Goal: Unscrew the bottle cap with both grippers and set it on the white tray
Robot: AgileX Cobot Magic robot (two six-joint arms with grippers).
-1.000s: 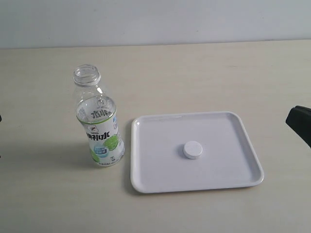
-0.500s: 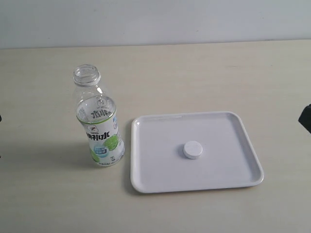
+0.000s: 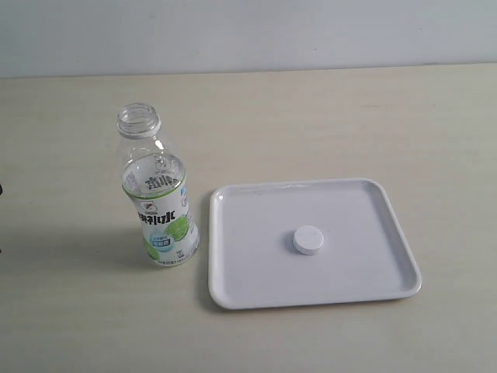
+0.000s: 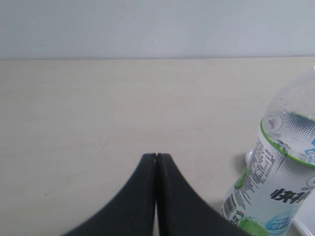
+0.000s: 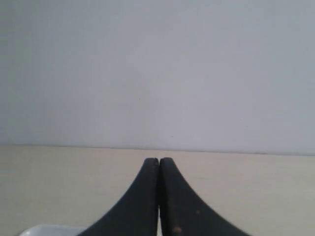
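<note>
The clear bottle [image 3: 157, 194] with its white-and-green label stands upright and uncapped on the table, just left of the white tray [image 3: 373, 280]. The small white bottle cap [image 3: 308, 239] lies near the tray's middle. Neither gripper shows in the exterior view. In the left wrist view my left gripper [image 4: 156, 156] is shut with nothing between its fingers, and the bottle [image 4: 275, 182] stands off to one side of it. My right gripper [image 5: 159, 160] is shut and empty too, pointing across the table toward the wall; a corner of the white tray [image 5: 44, 230] peeks in at the frame's edge.
A pale wooden table [image 3: 326, 116] carries everything, with a plain light wall [image 3: 248, 31] along its far edge. A sliver of dark arm [image 3: 1, 189] shows at the left border of the exterior view.
The right gripper, seen at the right border one second ago, has withdrawn out of the exterior view. Bottle, cap and tray have not moved.
</note>
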